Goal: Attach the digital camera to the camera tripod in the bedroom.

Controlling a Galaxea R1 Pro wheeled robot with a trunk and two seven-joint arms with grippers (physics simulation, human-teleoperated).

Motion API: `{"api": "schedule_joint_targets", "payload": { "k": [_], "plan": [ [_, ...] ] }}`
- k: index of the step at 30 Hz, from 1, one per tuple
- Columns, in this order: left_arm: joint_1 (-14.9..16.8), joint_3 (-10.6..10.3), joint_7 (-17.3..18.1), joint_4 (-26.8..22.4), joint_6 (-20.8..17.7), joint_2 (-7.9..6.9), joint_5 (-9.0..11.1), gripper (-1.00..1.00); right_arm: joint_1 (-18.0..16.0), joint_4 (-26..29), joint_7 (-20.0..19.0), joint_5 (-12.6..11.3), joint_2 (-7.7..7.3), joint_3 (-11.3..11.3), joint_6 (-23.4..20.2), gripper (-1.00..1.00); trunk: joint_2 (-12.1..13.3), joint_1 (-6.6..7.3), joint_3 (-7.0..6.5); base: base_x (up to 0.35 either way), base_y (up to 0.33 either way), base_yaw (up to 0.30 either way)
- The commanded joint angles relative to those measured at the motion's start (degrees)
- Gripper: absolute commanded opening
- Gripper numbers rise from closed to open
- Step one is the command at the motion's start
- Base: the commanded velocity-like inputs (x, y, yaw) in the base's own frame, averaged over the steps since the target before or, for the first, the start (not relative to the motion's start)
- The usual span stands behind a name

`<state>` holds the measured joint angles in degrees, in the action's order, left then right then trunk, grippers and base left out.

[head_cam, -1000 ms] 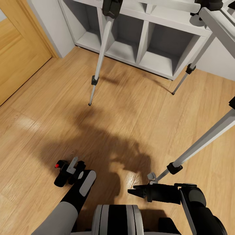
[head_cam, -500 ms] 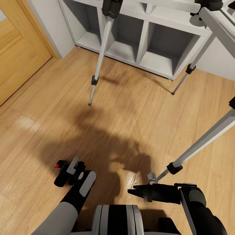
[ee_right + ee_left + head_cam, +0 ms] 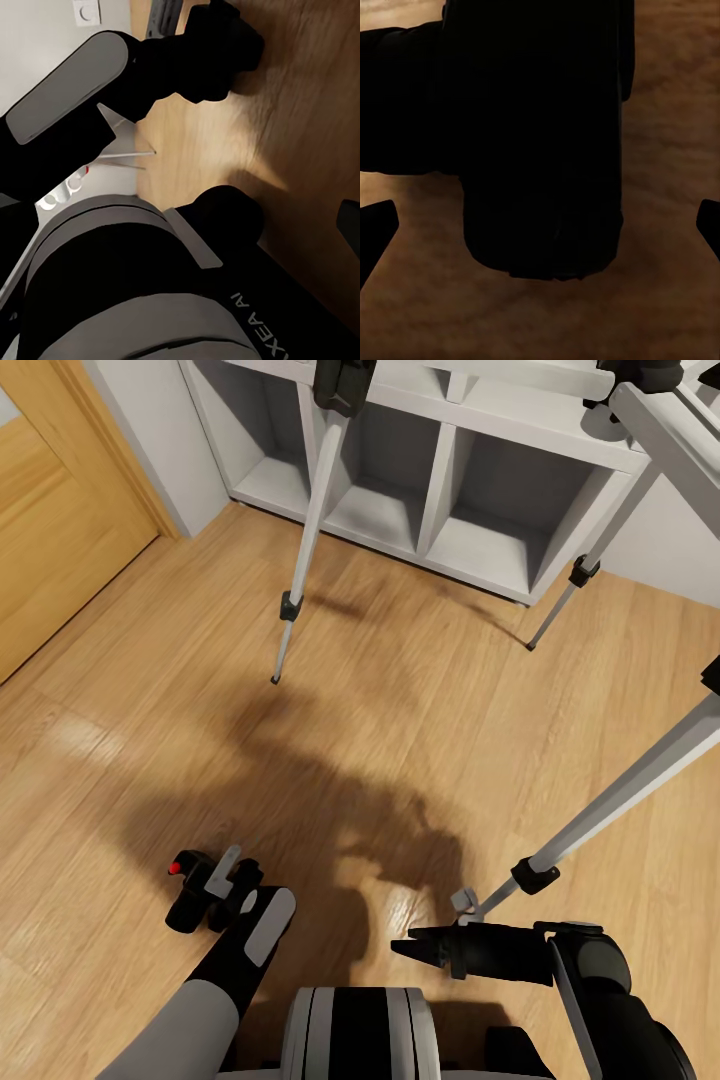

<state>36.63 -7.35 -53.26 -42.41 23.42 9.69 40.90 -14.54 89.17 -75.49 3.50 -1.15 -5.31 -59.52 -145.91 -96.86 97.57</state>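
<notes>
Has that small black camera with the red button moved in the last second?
No. The small black camera with the red button sits at the same place against the wood floor planks, in the left claw.

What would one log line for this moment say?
left hand: holds digital camera low over floor | right hand: open, empty | camera tripod: ahead, bare

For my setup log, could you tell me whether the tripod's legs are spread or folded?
Spread: the camera tripod has its three legs splayed apart across the floor.

Light wood plank floor [image 3: 400, 700] with dark shadows at centre; white cube shelf [image 3: 440, 470] against the pale wall [image 3: 160, 440]; wooden door [image 3: 50, 510] at left.
</notes>
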Motion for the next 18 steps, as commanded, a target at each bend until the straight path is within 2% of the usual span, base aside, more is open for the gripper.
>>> {"api": "schedule_joint_targets", "payload": {
  "k": [1,18],
  "plan": [
    [0.02,-0.21,-0.2,-0.05,0.25,-0.04,0.36,1.0,-0.02,0.04,-0.45,0.37,0.01,-0.06,-0.48,1.0,-0.01,0.01,0.03,0.0,0.0,0.0],
    [0.02,-0.3,-0.14,-0.04,0.22,-0.11,0.25,1.0,-0.03,0.04,-0.45,0.37,0.01,0.12,-0.48,1.0,-0.01,0.01,0.03,0.023,0.0,0.0]
  ]
}}
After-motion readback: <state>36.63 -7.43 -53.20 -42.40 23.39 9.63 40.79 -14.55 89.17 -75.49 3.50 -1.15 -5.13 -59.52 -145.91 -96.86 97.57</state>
